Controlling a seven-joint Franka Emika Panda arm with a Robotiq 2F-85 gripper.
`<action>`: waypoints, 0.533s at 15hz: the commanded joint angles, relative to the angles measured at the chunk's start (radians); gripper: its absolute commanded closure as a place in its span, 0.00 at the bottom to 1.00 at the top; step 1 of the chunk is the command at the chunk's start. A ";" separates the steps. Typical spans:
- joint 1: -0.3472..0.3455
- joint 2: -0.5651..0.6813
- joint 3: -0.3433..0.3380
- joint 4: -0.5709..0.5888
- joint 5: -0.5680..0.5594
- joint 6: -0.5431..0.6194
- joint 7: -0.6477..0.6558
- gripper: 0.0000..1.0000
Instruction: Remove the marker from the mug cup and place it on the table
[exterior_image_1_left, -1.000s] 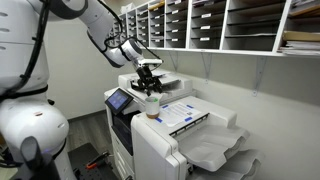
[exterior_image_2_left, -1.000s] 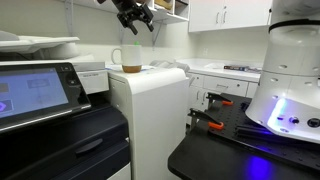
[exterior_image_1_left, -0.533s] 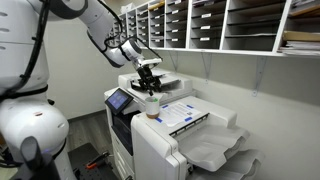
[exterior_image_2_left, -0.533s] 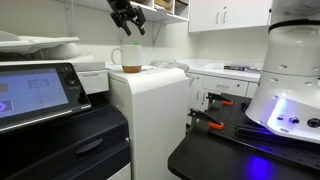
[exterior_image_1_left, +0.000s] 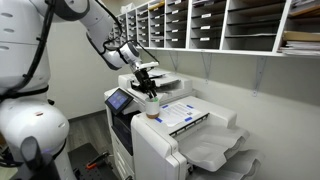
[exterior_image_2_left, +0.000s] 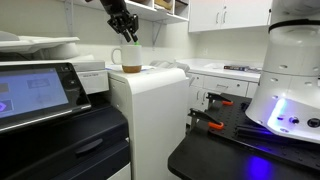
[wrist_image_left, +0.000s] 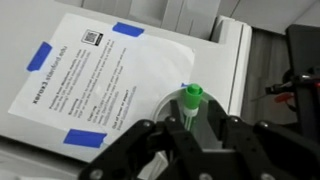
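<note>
My tool (wrist_image_left: 191, 124) hangs at a slant over the mug cup (exterior_image_2_left: 131, 60), which stands on the white copier (exterior_image_2_left: 150, 72); both exterior views put the fingertips just above the cup's rim. In the wrist view, the marker (wrist_image_left: 192, 96) stands upright in the cup directly below my tool, with its green cap uppermost. One dark finger (wrist_image_left: 148, 135) is on each side of it. The jaws are part open, with a clear gap between each finger and the marker, so I have hold of nothing. The marker is in the cup and has not been lifted out. In an exterior view, the tool (exterior_image_1_left: 148, 90) sits right over the cup (exterior_image_1_left: 151, 104), whose lower part is tan-brown and whose upper part is pale. On the copier beneath my tool, reaching away to one side of the cup, lies a printed sheet of paper (wrist_image_left: 90, 80) held down by strips of blue tape (wrist_image_left: 128, 29) at its corners. The cup appears to stand at the edge of that sheet. The marker's green cap can be made out in both exterior views.
</note>
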 joint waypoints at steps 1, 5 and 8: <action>0.003 0.005 0.004 -0.012 0.019 0.014 -0.008 0.50; 0.001 0.022 0.000 -0.012 0.009 0.025 0.003 0.48; -0.003 0.034 -0.003 -0.009 0.013 0.018 0.006 0.51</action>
